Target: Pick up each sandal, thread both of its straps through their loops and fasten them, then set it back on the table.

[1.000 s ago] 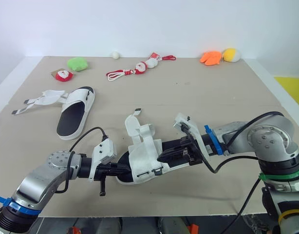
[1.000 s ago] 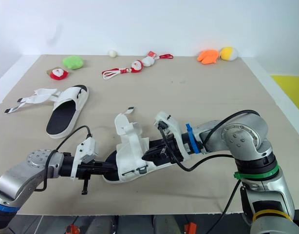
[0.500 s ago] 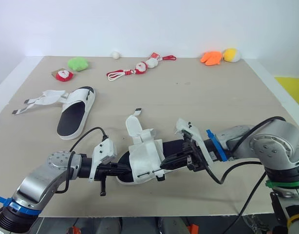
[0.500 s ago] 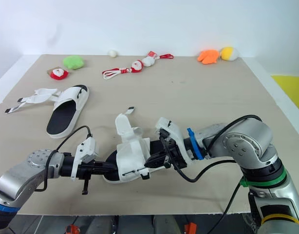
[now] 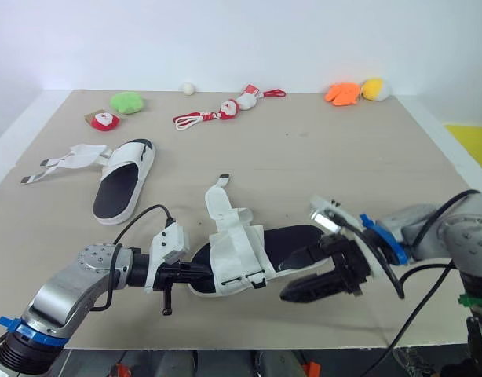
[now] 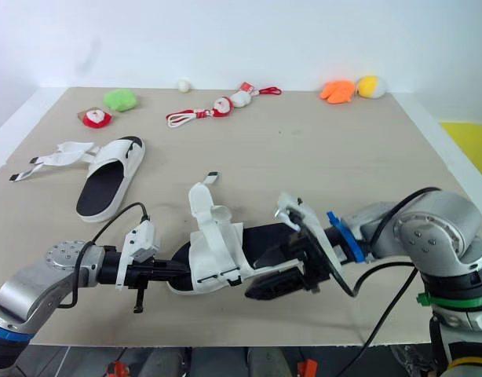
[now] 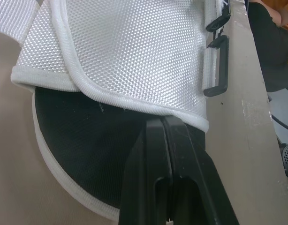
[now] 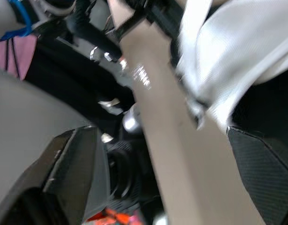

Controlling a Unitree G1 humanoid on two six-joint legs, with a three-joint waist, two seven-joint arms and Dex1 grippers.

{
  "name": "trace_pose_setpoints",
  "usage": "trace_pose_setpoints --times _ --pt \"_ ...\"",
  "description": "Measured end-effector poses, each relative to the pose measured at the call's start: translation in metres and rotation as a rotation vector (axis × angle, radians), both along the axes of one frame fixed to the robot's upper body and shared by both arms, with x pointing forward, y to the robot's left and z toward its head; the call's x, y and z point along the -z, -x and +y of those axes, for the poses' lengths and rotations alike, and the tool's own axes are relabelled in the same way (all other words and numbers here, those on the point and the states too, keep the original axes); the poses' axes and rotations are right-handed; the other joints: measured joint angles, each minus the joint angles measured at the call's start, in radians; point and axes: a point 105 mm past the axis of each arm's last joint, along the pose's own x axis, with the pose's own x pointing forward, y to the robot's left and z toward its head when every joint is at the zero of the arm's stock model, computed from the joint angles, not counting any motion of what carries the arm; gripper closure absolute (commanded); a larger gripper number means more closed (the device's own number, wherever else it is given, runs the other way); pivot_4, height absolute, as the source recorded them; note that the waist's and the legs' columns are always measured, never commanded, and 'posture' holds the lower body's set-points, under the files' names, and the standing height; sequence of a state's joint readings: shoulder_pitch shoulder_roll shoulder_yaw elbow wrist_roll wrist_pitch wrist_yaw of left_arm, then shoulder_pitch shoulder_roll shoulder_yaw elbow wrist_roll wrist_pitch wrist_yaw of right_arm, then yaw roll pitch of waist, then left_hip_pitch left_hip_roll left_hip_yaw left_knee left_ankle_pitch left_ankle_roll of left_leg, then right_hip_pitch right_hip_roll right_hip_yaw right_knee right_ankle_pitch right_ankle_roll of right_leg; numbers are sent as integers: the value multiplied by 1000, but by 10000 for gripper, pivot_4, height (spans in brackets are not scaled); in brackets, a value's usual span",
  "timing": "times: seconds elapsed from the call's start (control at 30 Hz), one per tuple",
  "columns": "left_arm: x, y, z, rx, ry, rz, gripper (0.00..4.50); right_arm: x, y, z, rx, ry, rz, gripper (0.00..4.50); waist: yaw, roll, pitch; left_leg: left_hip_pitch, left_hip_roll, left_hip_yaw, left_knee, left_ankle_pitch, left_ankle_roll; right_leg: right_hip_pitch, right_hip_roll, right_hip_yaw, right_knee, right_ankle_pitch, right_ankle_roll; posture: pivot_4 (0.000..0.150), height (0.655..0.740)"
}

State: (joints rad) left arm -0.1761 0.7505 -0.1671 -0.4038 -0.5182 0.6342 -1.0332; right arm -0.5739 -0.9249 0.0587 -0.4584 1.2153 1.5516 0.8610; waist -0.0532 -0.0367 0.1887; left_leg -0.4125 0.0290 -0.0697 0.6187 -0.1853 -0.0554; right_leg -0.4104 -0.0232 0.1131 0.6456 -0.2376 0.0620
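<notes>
Head view, near sandal (image 5: pixel 239 255): lies on the table (image 5: pixel 327 165) toward 6 o'clock, one white strap laid across its upper, the other loose.
Head view, far sandal (image 5: pixel 123 187): toward 9 o'clock, unfastened, well apart from both grippers.
Head view, soft toys (image 5: pixel 125 102): a row along 12 o'clock.
Head view, left gripper (image 5: pixel 188 272): at the near sandal's 8 o'clock end.
Head view, right gripper (image 5: pixel 294 275): at that sandal's 4 o'clock, fingers spread, grasping nothing.
Left wrist view, fingers (image 7: pixel 148 168): clenched together over the black insole (image 7: pixel 78 131), tips at the white upper's hem; whether they pinch it, cannot tell. Black loops (image 7: pixel 219 65) sit at the upper's edge.
Right wrist view, fingers (image 8: pixel 64 178): released, wide apart, with the blurred white upper beyond.
</notes>
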Motion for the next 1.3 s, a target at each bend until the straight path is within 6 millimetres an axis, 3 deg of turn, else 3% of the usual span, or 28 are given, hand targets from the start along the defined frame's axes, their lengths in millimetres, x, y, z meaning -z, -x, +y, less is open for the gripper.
trace_pose_setpoints --times 0.13,0.67,0.77,0.93,1.03,1.3 --pt "0 -1 -1 1 5 0 45000 24 2 2 57 33 28 166 5 0 0 0 0 0 1 0 0 0 0 0 0 0 0 1500 7400" --pt "1 -3 -2 1 1 -2 45000 33 -9 19 147 1 -2 166 5 -1 0 2 1 0 1 0 0 0 1 0 0 1 1 1500 7400" --pt "1 -2 -3 5 2 -1 45000 30 -8 21 146 -24 13 8678 5 -1 0 1 1 0 1 0 0 0 0 0 0 1 1 1500 7400" --pt "1 -2 -3 9 4 -1 45000 23 -10 24 143 -56 22 32695 5 -1 0 0 0 0 0 0 0 0 0 0 0 1 0 1500 7400" --pt "1 -2 -3 8 4 -1 45000 23 -13 23 158 -52 27 44668 5 -1 0 0 0 0 0 0 0 0 0 0 0 1 1 1500 7400" --pt "1 -2 -4 9 5 -1 45000 26 -10 21 167 -36 37 44920 6 -1 0 -1 0 0 0 0 0 0 0 0 0 0 0 1500 7400"
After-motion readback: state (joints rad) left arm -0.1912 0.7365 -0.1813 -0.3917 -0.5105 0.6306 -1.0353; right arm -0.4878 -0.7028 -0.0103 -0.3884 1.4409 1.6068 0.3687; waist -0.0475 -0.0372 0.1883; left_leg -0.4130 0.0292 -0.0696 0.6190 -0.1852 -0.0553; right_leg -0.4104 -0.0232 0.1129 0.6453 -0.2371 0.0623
